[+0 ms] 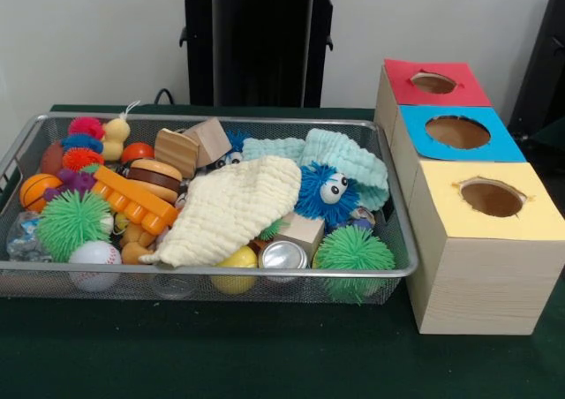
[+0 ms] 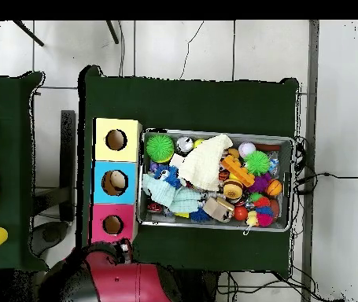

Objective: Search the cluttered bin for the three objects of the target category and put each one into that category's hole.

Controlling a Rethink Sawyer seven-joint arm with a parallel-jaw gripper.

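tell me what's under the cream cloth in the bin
The cream cloth drapes over a wooden block, a yellow ball and orange toy pieces, which poke out at its edges. Whatever lies beneath its middle is covered.

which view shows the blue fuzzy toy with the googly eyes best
The front view. There the blue fuzzy toy faces the camera, both eyes clear, lying between the cream cloth and the mint cloth. The overhead view shows the cluttered bin from above, but the toy cannot be picked out with confidence there.
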